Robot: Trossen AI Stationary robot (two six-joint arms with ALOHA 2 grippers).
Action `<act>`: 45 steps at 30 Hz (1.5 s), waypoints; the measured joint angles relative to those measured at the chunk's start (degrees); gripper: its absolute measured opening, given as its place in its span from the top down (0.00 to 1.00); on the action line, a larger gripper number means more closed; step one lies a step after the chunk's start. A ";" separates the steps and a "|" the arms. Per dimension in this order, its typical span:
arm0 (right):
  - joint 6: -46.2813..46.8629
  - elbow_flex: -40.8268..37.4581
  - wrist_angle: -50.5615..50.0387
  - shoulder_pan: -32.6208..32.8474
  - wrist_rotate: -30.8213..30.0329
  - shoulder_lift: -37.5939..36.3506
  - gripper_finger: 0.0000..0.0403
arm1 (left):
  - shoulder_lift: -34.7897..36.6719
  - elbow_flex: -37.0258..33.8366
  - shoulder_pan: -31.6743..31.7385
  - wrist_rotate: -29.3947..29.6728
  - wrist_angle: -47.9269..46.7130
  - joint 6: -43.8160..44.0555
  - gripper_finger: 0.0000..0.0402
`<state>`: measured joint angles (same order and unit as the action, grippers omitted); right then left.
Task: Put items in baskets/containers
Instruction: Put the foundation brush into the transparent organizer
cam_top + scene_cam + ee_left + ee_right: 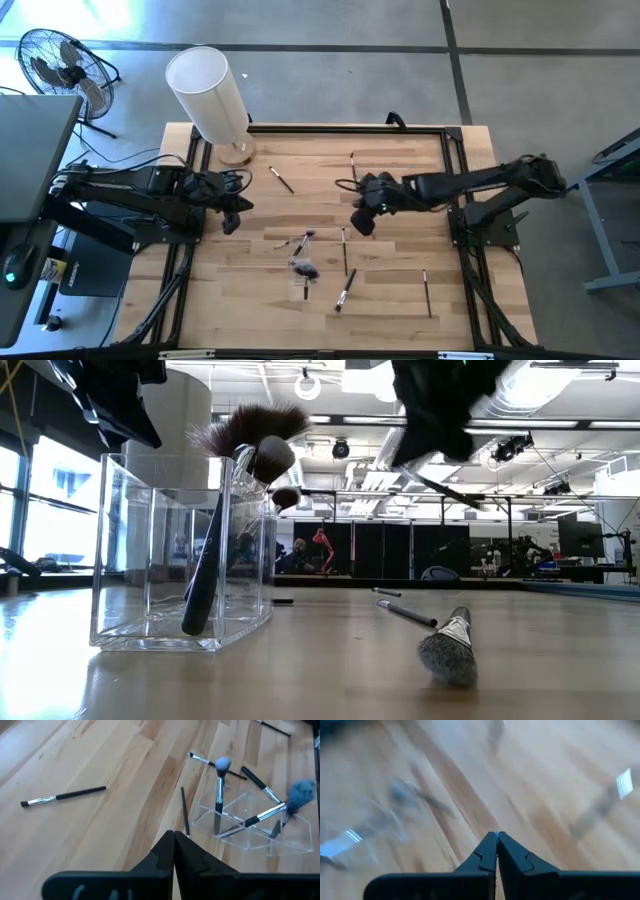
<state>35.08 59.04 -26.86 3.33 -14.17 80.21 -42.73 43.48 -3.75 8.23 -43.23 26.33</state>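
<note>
Brushes (pixel 215 550) leaning upright in clear container (pixel 130 630).

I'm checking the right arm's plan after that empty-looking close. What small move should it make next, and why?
Probably keep the right gripper shut and carry the held brush toward the clear container. Its fingers hold a thin brush, while the clear container already holds a few brushes and several others lie loose on the table.
</note>
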 joint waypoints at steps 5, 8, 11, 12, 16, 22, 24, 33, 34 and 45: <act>-11.27 0.07 22.66 3.16 -2.29 2.05 1.00 | -0.99 0.00 0.00 0.00 -0.06 0.04 1.00; -16.68 0.11 38.53 3.03 -0.57 7.34 1.00 | -1.55 -0.01 0.00 -0.03 -0.16 0.04 1.00; -21.94 0.09 53.06 2.69 0.85 13.19 1.00 | -2.34 0.00 0.00 -0.05 0.03 0.04 1.00; -22.53 0.11 56.67 2.61 1.35 15.03 1.00 | -2.56 0.00 0.00 -0.05 -0.02 0.01 1.00; -23.60 0.06 63.81 2.29 3.82 21.95 1.00 | -3.27 0.01 -0.04 1.28 -0.18 -0.58 1.00; -23.53 0.08 68.61 2.27 3.54 27.22 1.00 | -4.40 0.06 -0.02 4.75 -0.25 -0.57 1.00; -22.93 0.07 68.36 2.30 4.22 28.07 1.00 | -4.90 0.03 -0.02 5.87 -0.39 -0.73 1.00; -19.95 0.09 66.02 2.32 4.24 28.30 0.94 | -6.95 0.11 0.00 11.15 0.48 -3.78 1.00; -19.92 0.09 65.65 2.32 4.66 28.30 0.93 | -7.13 0.09 0.00 11.99 0.49 -4.07 1.00; -17.17 0.11 64.61 2.32 7.71 28.08 0.73 | -7.76 0.00 0.00 13.55 -0.30 -4.17 0.99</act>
<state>17.91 59.16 37.74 5.65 -6.46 108.29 -50.50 43.48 -3.75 21.78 -43.53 22.17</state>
